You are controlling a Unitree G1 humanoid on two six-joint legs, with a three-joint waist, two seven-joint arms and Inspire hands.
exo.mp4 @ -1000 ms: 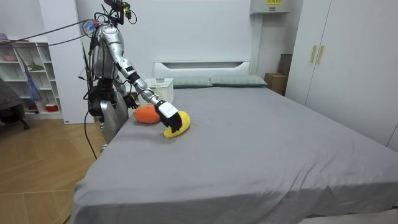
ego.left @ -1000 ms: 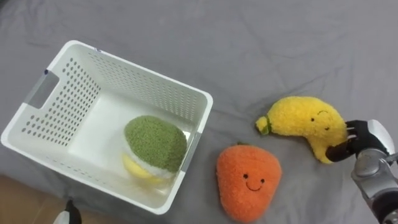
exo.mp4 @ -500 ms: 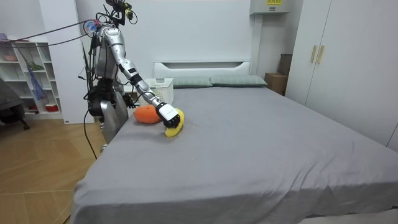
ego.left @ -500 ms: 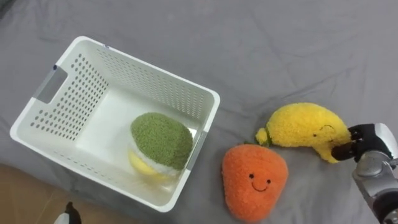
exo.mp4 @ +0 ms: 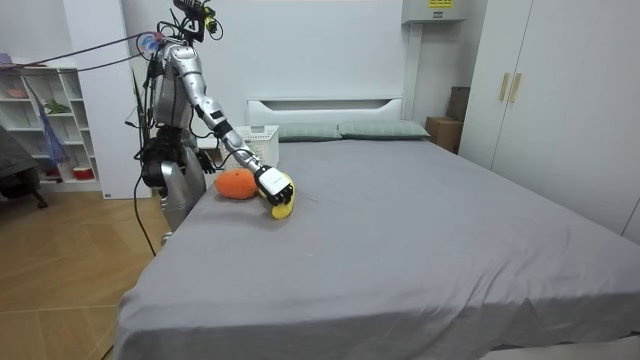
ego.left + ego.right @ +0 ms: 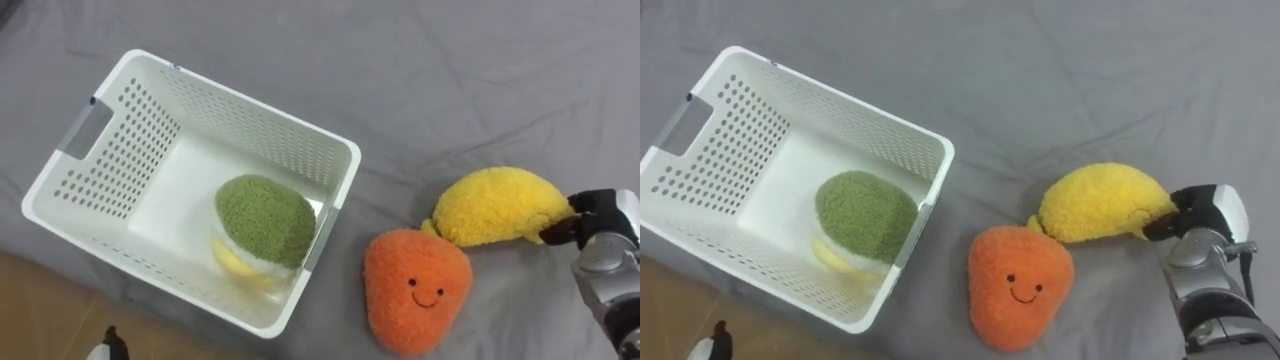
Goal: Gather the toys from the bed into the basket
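**Bed [image 6: 470,70], grey cover: state of toy collection**

1. White basket [image 6: 250,108], perforated walls, set at the bed's edge nearest the robot. Contents: one green plush toy [image 6: 265,218] against the wall facing the loose toys, lying on a pale yellow item [image 6: 232,262] that I cannot identify.
2. Orange plush toy [image 6: 415,290], smiling face up, on the cover just beside the basket. Not collected.
3. Yellow plush toy [image 6: 498,205], on the cover beyond the orange one, further from the basket. In hand. The long axis runs roughly along the near edge of the bed. The small green tip points toward the basket and touches the top of the orange toy, and the opposite end is held. It is not yet clear of the cover.
4. Right hand [image 6: 602,228]: dark fingers [image 6: 560,230] clenched round the yellow toy's outer end, arm reaching out from the bedside.
5. Left hand [image 6: 108,345]: low, off the bed's edge. Fingers not legible.

Assessment: roughly one toy stowed, two outstanding. The yellow toy still needs carrying over the orange one to the basket.
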